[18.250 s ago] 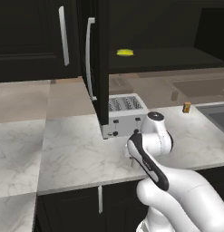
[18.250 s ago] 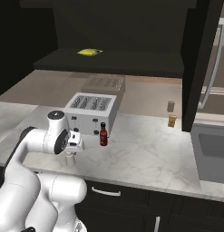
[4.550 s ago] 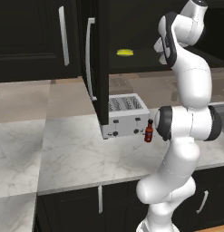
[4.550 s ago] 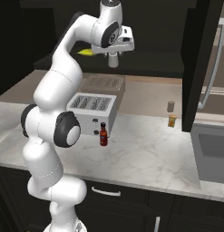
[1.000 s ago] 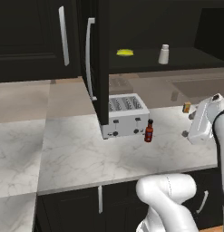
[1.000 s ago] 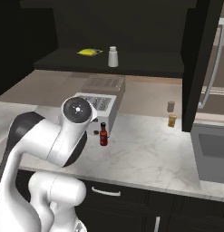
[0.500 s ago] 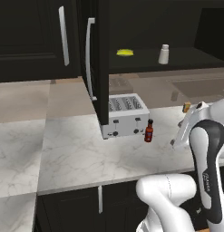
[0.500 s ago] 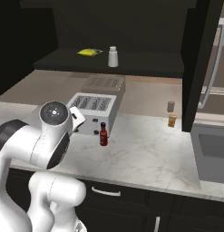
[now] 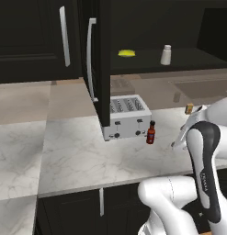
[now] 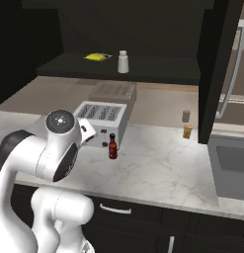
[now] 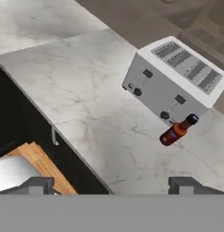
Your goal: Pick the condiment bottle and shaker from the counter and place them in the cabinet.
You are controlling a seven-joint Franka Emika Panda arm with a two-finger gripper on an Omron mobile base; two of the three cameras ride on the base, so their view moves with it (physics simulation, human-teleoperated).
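Even, soft rendered light (cabinet interior very dark), sharp throughout.

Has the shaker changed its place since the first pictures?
Yes. The shaker now stands on the cabinet shelf, right of the yellow item; at first it stood on the counter before the toaster.

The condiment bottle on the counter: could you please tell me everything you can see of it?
The condiment bottle is small and slim, with a red body, a dark neck and a dark cap; its material cannot be told. It stands upright on the white marble-veined counter, just in front of the silver toaster, near the toaster's right front corner, close to it though contact cannot be judged. It is shorter than the toaster. Nothing grips it.
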